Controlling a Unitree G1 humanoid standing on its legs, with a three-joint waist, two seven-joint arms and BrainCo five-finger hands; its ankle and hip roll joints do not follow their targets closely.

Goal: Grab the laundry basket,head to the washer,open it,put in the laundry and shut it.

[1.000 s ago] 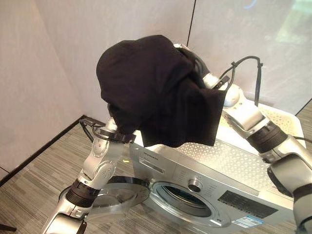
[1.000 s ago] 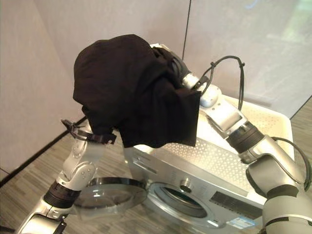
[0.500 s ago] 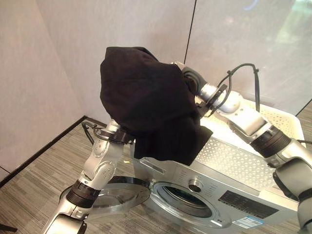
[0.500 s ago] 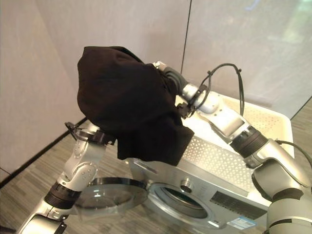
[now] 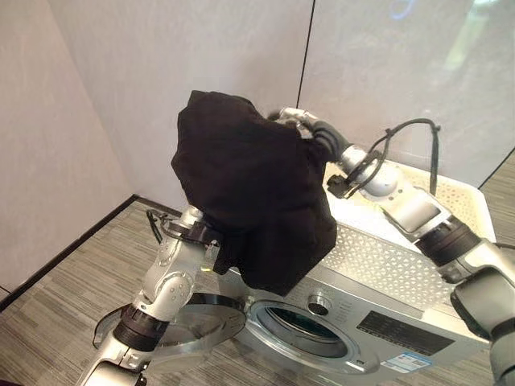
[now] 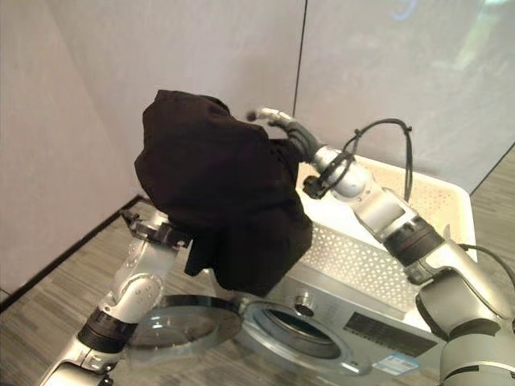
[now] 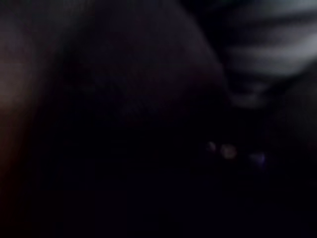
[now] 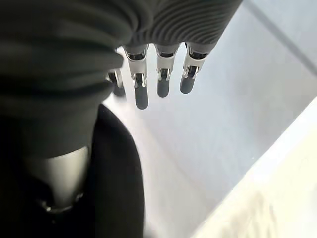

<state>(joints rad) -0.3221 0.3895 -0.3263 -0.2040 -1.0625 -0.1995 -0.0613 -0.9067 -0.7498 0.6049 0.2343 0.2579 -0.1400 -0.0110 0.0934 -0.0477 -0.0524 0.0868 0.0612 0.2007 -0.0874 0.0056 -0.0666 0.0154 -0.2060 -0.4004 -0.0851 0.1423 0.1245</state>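
A black garment (image 5: pixel 249 185) hangs in a bunch above the front left corner of the silver washer (image 5: pixel 386 322). It is draped over my left hand, which is hidden inside the cloth; in the left wrist view the dark garment (image 7: pixel 124 124) lies right against the camera. My right hand (image 5: pixel 299 119) is at the garment's upper right edge, open, and its straight fingers (image 8: pixel 141 91) hold nothing. The washer's round door (image 5: pixel 201 322) stands swung open to the left of the drum opening (image 5: pixel 302 331). The white laundry basket (image 5: pixel 459 201) sits on top of the washer.
Pale walls stand close behind the washer, meeting the wood-look floor (image 5: pixel 56 322) at a dark skirting line on the left. The open door juts out low beside my left arm.
The garment has come down and nearer the washer's front, still on my left arm. My right hand has come off the cloth and now sits open at its upper edge.
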